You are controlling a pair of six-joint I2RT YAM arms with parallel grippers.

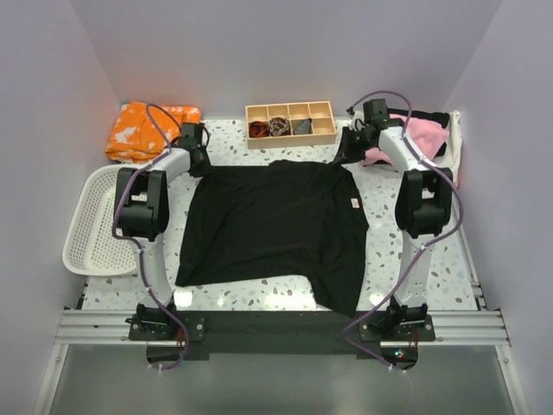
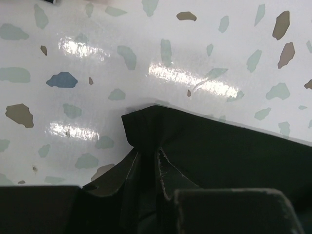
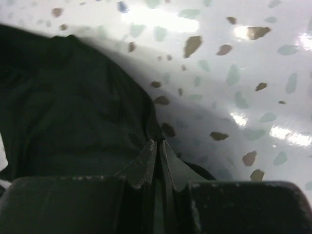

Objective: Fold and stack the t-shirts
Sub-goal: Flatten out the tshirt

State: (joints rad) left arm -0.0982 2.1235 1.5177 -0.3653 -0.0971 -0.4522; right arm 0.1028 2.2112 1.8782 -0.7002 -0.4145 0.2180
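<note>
Orange white-patterned cloth (image 1: 147, 130) is bunched in the far left corner, with a white mesh basket (image 1: 76, 251) nearer along the left side. The eight-slot wooden tray (image 1: 290, 141) sits at the back of the speckled tabletop (image 1: 233, 143) and holds little rolled fabric bits (image 1: 278, 126).

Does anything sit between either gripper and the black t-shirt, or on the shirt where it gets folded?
Nothing visible does. The left gripper and the right gripper are each shut on a far corner of the black t-shirt. It lies spread out with nothing on top. The wooden tray sits beyond its far edge, apart.
</note>
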